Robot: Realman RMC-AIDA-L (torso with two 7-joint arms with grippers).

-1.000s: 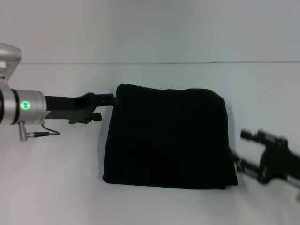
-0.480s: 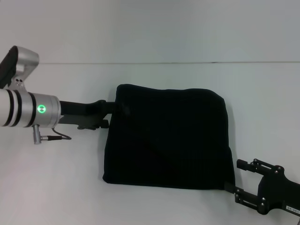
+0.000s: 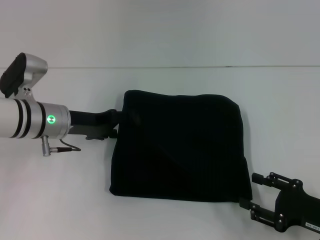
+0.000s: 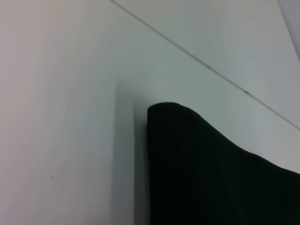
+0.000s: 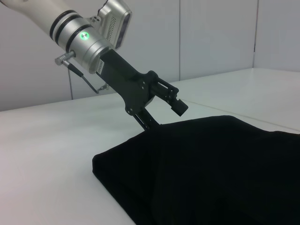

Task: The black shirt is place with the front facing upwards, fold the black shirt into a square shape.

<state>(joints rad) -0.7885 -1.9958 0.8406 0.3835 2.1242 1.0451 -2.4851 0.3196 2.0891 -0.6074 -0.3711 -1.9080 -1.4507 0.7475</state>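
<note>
The black shirt (image 3: 180, 145) lies folded into a rough square in the middle of the white table. Its lettering and neck label are hidden. It also shows in the left wrist view (image 4: 211, 178) and the right wrist view (image 5: 215, 168). My left gripper (image 3: 125, 117) is at the shirt's far left edge. In the right wrist view the left gripper (image 5: 165, 116) is open, one finger above the cloth and the other down at its edge. My right gripper (image 3: 252, 191) is open at the shirt's near right corner, holding nothing.
The white table (image 3: 60, 190) has a seam line (image 3: 160, 67) across it, with more white table behind it. The left arm's silver wrist (image 3: 30, 120) with a green light and a small cable hangs over the table's left side.
My left arm has moved slightly right, its gripper still at the shirt's far left edge. My right gripper has moved nearer, from the shirt's right edge down to its near right corner.
</note>
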